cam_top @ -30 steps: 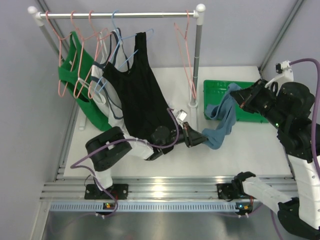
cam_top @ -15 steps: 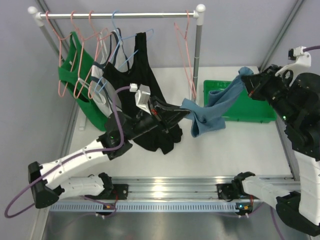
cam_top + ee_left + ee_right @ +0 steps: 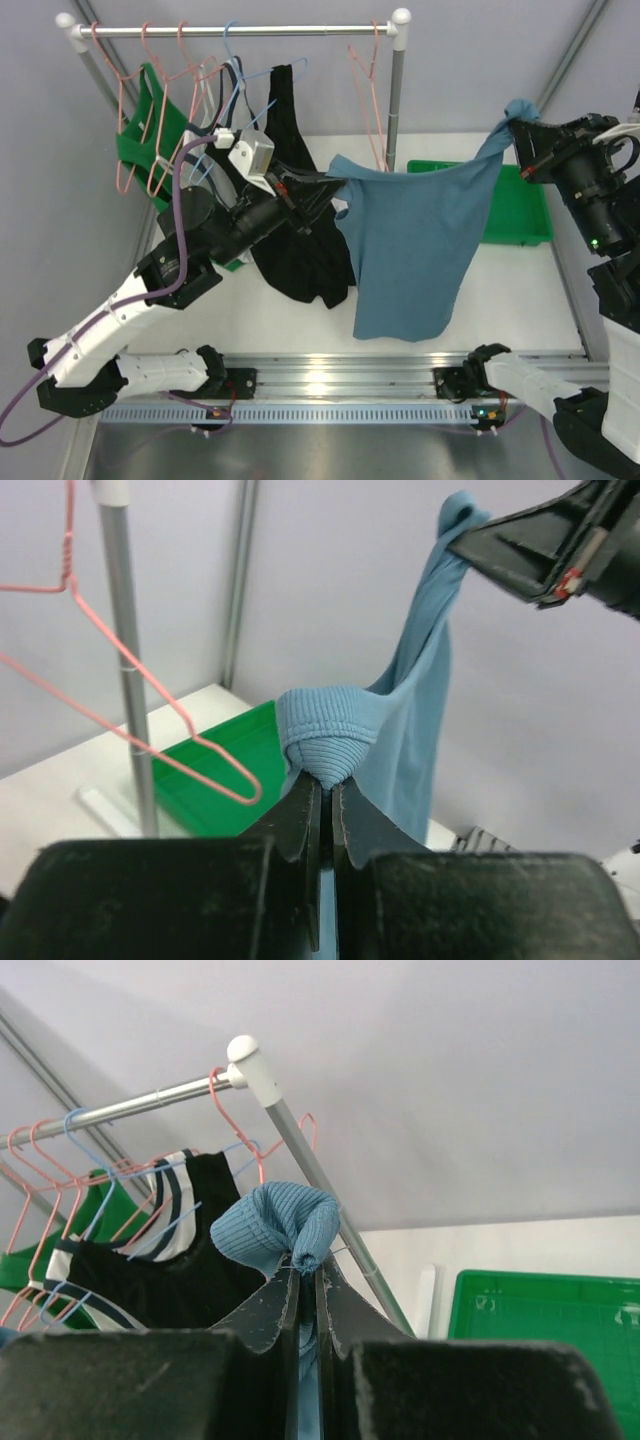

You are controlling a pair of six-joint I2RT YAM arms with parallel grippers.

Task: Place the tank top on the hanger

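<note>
1. The tank top point(image 3: 410, 240) hung spread in the air above the desk point(image 3: 520, 290), one upper corner in each hand, probably to lay it down spread out on the desk.
2. The left hand point(image 3: 335, 188) was pressed together on the top's 10 o'clock corner, on a raised, outstretched arm.
3. The right hand point(image 3: 520, 138) pinched the 2 o'clock corner, held higher, above the green tray point(image 3: 522, 215).
4. The hanger hung bare on the rail point(image 3: 260, 31), at 12 o'clock from the left hand, near the cloth but not yet through it.
</note>
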